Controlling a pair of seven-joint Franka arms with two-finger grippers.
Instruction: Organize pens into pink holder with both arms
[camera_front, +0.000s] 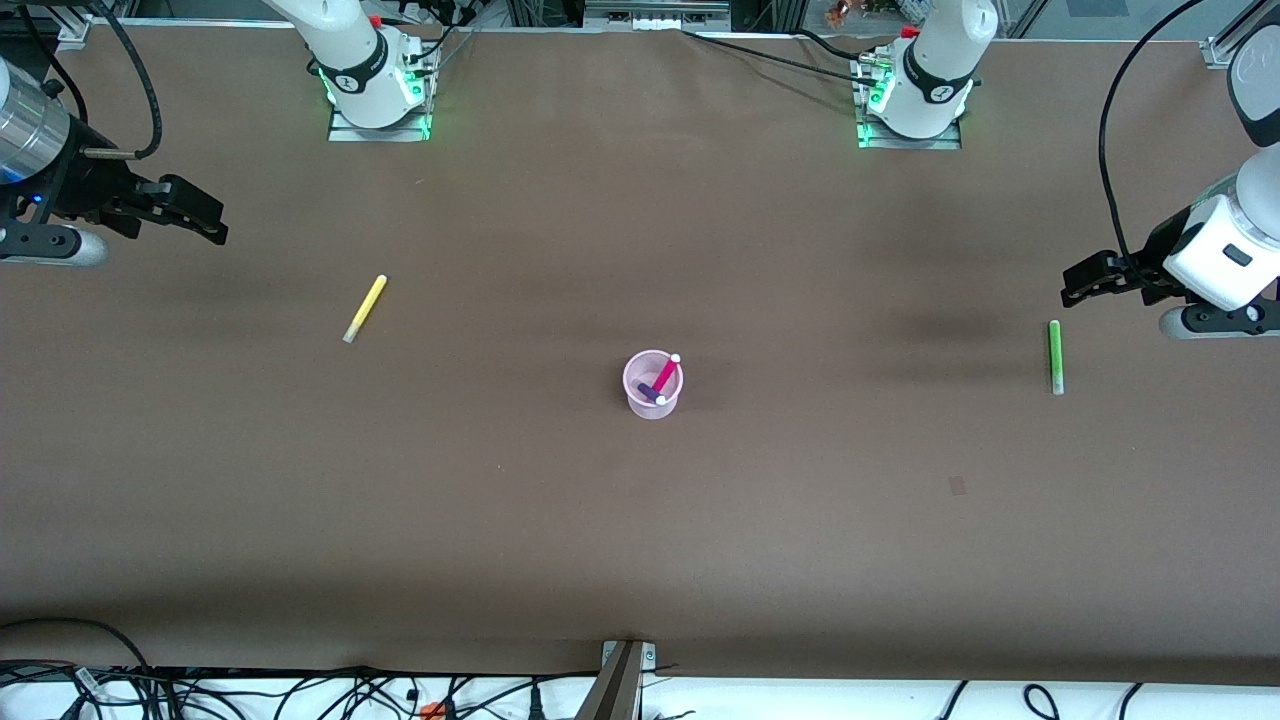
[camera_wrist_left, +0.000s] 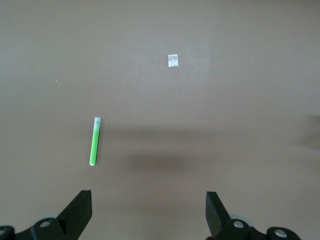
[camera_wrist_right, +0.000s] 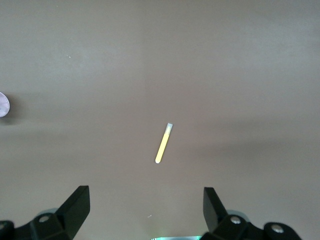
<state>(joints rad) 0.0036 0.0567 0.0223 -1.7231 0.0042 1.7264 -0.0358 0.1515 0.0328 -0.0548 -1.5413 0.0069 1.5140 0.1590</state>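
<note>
Front view: four slim marker pens are counted. A magenta-pink pen (camera_front: 666, 373) and a purple pen (camera_front: 650, 393) stand in the one small pale pink plastic cup (camera_front: 652, 404). The green pen (camera_front: 1055, 356) lies on the brown bench (camera_front: 640, 520) just below the spread, empty left claw (camera_front: 1072, 285), probably crosswise to its reach. The yellow pen (camera_front: 365, 308) lies slanted, well apart from the spread, empty right claw (camera_front: 212, 222).

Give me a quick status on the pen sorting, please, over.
Left end effector open above the table near the green pen; right end effector open, yellow pen lying loose. Magenta pen and purple pen in pink holder. Nothing obstructing.
</note>
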